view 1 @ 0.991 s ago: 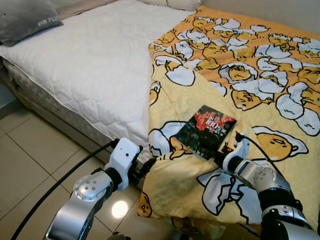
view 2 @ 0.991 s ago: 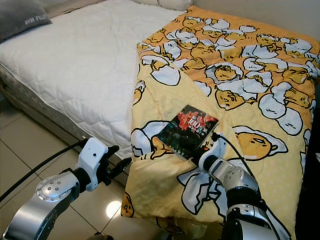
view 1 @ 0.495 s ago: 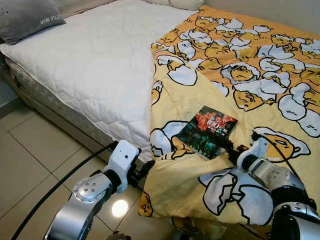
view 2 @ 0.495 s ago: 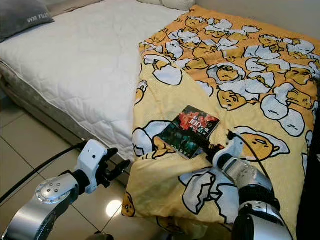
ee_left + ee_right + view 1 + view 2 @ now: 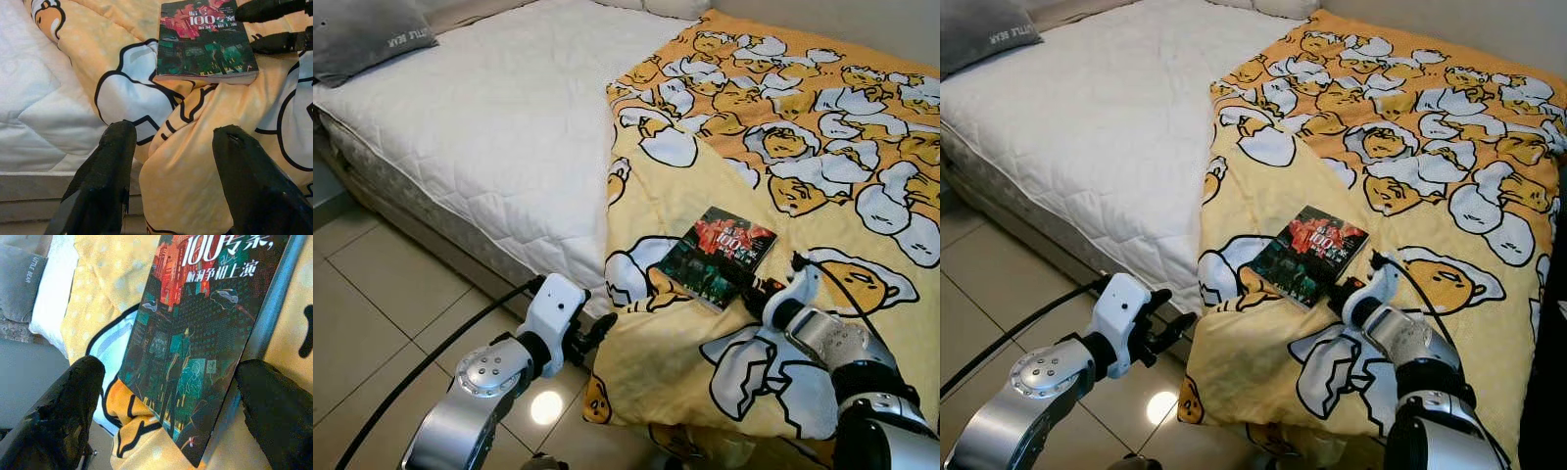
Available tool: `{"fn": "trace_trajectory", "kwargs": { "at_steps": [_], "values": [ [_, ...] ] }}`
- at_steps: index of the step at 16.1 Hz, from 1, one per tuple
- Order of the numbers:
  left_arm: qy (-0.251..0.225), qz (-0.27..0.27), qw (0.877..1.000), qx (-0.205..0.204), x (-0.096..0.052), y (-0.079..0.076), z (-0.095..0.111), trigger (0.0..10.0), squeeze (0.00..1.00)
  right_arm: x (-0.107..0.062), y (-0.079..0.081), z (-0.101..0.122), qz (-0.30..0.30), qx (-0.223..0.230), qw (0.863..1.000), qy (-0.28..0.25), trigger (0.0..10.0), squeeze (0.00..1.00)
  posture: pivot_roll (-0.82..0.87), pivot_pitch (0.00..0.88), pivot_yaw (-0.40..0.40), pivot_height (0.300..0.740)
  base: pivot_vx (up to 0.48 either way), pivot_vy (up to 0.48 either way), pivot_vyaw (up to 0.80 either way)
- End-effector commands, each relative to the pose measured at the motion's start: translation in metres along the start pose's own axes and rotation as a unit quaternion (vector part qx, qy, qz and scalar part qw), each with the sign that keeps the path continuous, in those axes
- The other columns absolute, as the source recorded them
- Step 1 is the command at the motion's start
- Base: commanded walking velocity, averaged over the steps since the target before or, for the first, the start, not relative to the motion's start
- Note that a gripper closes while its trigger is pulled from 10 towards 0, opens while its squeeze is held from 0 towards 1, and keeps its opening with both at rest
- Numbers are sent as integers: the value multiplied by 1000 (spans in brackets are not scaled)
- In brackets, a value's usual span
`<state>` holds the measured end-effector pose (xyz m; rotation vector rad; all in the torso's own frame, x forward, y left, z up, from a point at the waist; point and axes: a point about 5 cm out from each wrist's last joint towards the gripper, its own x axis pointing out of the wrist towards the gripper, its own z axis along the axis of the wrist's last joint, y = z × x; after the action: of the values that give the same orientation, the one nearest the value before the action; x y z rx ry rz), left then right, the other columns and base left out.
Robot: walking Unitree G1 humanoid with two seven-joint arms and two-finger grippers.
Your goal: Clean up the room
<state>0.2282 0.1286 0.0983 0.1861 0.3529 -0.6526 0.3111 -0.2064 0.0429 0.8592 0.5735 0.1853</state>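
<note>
Blanket (image 5: 822, 147), book (image 5: 717, 257), right pincer (image 5: 751, 290) alongside.

Bed (image 5: 489, 127) takes up most of the scene, white quilted mattress cover, grey padded base (image 5: 401, 211) along the near side. Yellow-orange cartoon-print blanket (image 5: 803, 157) covers the right half and hangs over the near edge toward the floor. Grey pillow (image 5: 362, 39) with white lettering sits at the far left corner, edge of a pale one (image 5: 661, 8) at the head. Floor (image 5: 372, 333) is light beige tile with thin grout lines, one bright round light reflection (image 5: 546, 408) on it. Plain pale wall (image 5: 842, 24) behind the bed, upper right.
</note>
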Motion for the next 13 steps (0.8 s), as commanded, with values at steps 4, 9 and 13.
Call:
{"fn": "trace_trajectory", "kwargs": {
  "at_steps": [4,9,13],
  "values": [
    [-3,-5,1000,4,-1,-2,2,10000,20,-3,6,17,27,-4,999,-25,10000,0,-79,85,-38,740,0,0,0],
    [0,-8,1000,6,0,-3,1,10000,20,-1,1,10,-2,-16,1000,-9,10000,0,-77,84,-40,740,0,0,0],
    [2,-13,1000,8,0,-5,3,10000,24,0,-7,8,-41,-23,999,-22,10000,0,-65,86,-41,740,0,0,0]
  ]
}}
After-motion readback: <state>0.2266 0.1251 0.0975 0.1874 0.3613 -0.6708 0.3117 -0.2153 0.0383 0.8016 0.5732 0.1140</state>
